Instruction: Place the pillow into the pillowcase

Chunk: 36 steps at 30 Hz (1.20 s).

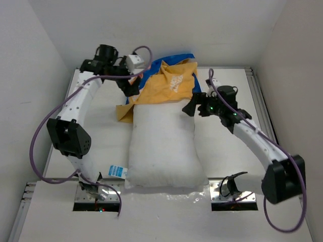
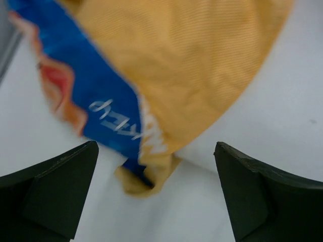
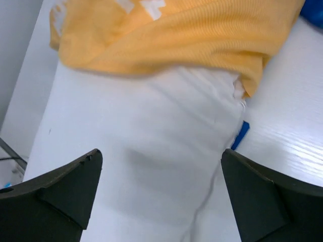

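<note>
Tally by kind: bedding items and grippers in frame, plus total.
Pillow: 1
Pillowcase: 1
Grippers: 2, left gripper and right gripper, both open
Total: 4

Far end of pillow [image 1: 164,146] hidden under pillowcase [image 1: 169,83]; print blurred.

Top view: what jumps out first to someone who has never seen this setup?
A plump white pillow lies in the middle of the table, its far end covered by a crumpled orange and blue pillowcase. The left gripper and the right gripper hover open on either side of the pillowcase's near edge.
</note>
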Each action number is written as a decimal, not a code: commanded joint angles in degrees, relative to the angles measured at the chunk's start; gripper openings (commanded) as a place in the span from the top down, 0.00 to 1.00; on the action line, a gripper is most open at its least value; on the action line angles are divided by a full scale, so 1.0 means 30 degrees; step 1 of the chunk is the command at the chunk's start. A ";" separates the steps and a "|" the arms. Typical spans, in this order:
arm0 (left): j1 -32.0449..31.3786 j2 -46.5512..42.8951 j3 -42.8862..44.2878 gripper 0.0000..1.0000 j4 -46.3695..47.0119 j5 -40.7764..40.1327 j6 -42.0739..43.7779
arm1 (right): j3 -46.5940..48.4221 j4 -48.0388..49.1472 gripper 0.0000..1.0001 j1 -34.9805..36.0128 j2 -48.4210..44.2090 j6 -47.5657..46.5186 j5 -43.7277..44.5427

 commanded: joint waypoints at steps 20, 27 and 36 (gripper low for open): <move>0.3357 -0.0630 -1.5446 0.01 1.6527 -0.3040 -0.2614 | 0.2095 -0.1885 0.06 0.8831 0.4762 0.0803 0.2194; 0.3006 0.1304 -1.4665 1.00 1.7064 -0.2983 -0.4575 | 0.2943 0.5815 1.00 0.6578 0.8281 0.6133 -0.3993; 0.2889 -0.3438 -1.2527 1.00 0.7464 0.5211 0.1475 | 0.5660 1.6680 1.00 0.3526 0.7377 1.0664 0.2892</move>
